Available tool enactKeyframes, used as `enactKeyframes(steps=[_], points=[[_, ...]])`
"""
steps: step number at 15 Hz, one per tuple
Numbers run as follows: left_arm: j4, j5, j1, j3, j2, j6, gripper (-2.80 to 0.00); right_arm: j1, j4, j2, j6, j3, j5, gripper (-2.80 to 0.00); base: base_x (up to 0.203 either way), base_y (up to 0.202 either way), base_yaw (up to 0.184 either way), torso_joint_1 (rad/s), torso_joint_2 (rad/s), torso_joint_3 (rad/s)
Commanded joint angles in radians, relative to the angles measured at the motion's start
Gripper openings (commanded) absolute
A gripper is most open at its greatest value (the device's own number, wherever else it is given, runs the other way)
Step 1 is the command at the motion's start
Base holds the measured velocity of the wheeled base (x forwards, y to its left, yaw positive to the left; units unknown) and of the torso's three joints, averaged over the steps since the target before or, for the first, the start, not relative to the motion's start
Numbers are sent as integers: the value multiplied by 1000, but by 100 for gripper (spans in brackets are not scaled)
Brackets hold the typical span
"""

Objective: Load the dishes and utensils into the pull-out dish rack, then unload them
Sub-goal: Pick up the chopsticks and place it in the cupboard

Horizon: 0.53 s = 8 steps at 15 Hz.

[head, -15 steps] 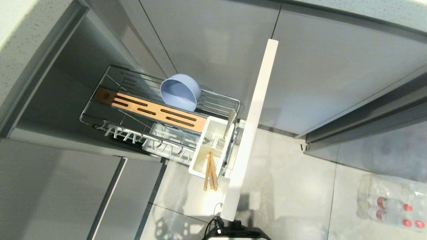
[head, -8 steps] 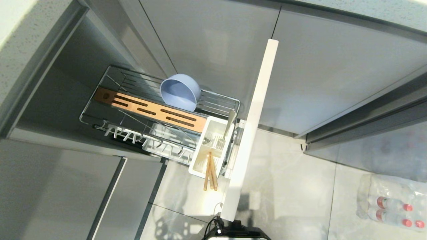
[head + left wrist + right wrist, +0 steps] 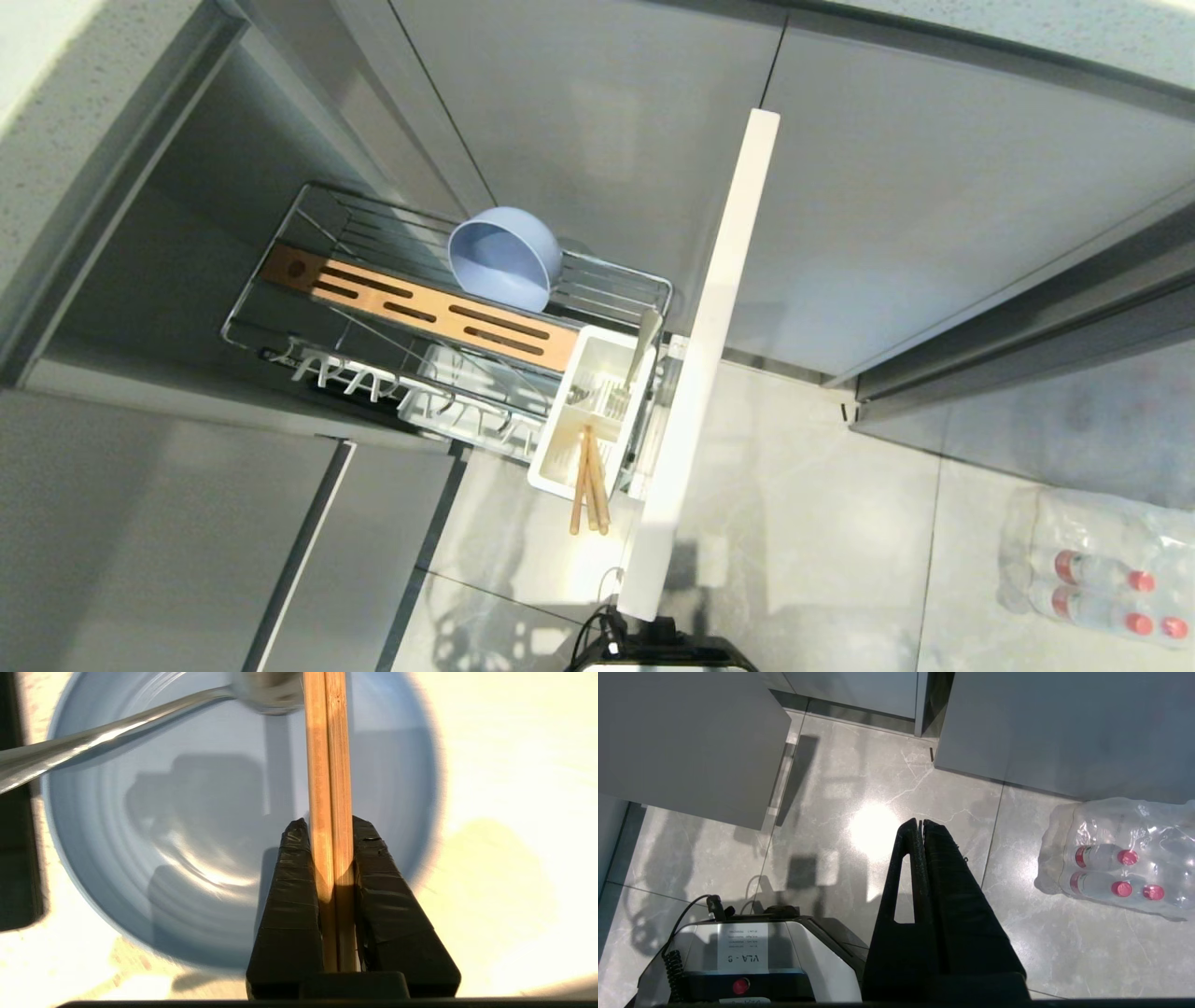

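The left gripper (image 3: 325, 823) works outside the head view, over a bright, pale counter, and its two black fingers are pinched on a pair of wooden chopsticks (image 3: 327, 742). The sticks lie side by side and run straight out between the pads, so they can go into a slot tips first as one bundle. Beneath them sits a light-blue round dish (image 3: 187, 835), probably the shallow plate, though from this close its depth is hard to judge. A metal spoon (image 3: 117, 728) rests across its rim with the bowl end just beside the sticks. In the head view the pull-out dish rack (image 3: 616, 280) stands drawn out of the cabinet. A grey-blue bowl (image 3: 504, 257) leans on its side against the wires behind the slotted wooden bar (image 3: 420, 313), which keeps it from rolling. The white utensil caddy (image 3: 560, 439) at the front already holds another bunch of at least three sticks (image 3: 588, 490) and a long-handled utensil (image 3: 646, 341), both upright. The right gripper (image 3: 920, 823) hangs parked over the tiled floor, fingers pressed together and empty.
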State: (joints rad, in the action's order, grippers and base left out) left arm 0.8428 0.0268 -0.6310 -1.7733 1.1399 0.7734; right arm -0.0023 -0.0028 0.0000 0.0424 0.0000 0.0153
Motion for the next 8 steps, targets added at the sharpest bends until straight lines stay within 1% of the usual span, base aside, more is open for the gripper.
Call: enactKeyframes(steps=[1, 3, 4, 7, 8], points=[[4, -2, 24, -24, -44, 4, -280, 1, 0, 2, 1, 0, 0, -280, 0, 0, 0, 0, 0, 0], [5, -7, 90, -39, -82, 3, -280, 0, 0, 1, 1, 0, 0, -280, 0, 0, 0, 0, 0, 0], [5, -8, 137, -45, -99, 2, -280, 1, 0, 2, 1, 0, 0, -280, 0, 0, 0, 0, 0, 0], [24, -14, 313, -68, -138, -5, -280, 1, 0, 2, 1, 0, 0, -280, 0, 0, 0, 0, 0, 0], [35, -19, 361, -73, -146, -11, -280, -1, 0, 2, 1, 0, 0, -280, 0, 0, 0, 0, 0, 0]])
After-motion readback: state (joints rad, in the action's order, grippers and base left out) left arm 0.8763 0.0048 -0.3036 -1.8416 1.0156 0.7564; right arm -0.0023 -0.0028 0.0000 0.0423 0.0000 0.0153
